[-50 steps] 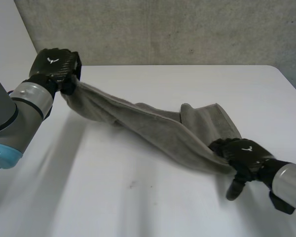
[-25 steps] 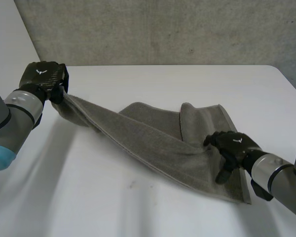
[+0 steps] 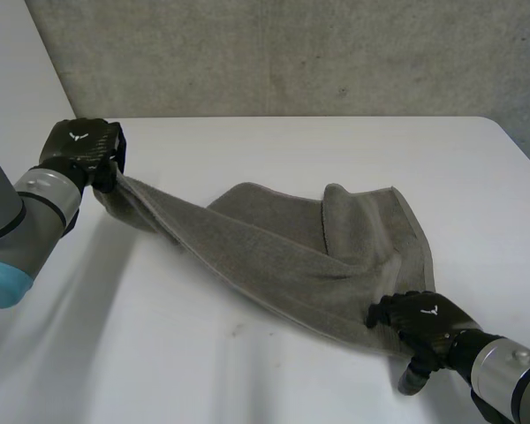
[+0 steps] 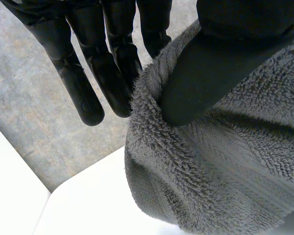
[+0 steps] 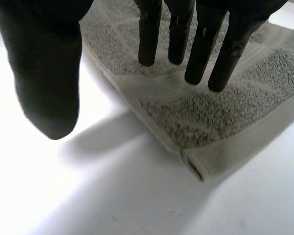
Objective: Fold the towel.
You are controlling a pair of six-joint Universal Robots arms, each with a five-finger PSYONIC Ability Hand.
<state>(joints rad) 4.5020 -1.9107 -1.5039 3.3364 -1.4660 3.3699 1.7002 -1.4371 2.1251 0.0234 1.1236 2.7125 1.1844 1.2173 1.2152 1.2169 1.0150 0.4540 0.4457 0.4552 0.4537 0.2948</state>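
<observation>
My left hand sits at about 10 o'clock on the white table, taking 12 as straight away from me. It is clamped on the towel. In my left wrist view the thumb presses a bunched end of the terry cloth against the side of my straight fingers. That end is lifted off the table, and the cloth sags away from the hand in a twisted rope toward 4 o'clock.

My right hand is down at 5 o'clock, at the towel's near end. Its fingers are straight and a little spread, with their tips over the cloth just inside the hemmed corner, which lies flat on the table. The thumb hangs apart from them over bare table, so this hand pinches nothing.

Between my hands the grey towel widens from the rope into a flatter sheet, its long axis running from 10 o'clock to 5 o'clock — slantwise across the table. On the 1 o'clock side of that line part of it lies spread toward the far edge, with a raised crease standing up across it. Beyond the table at 12 o'clock is a grey concrete wall.
</observation>
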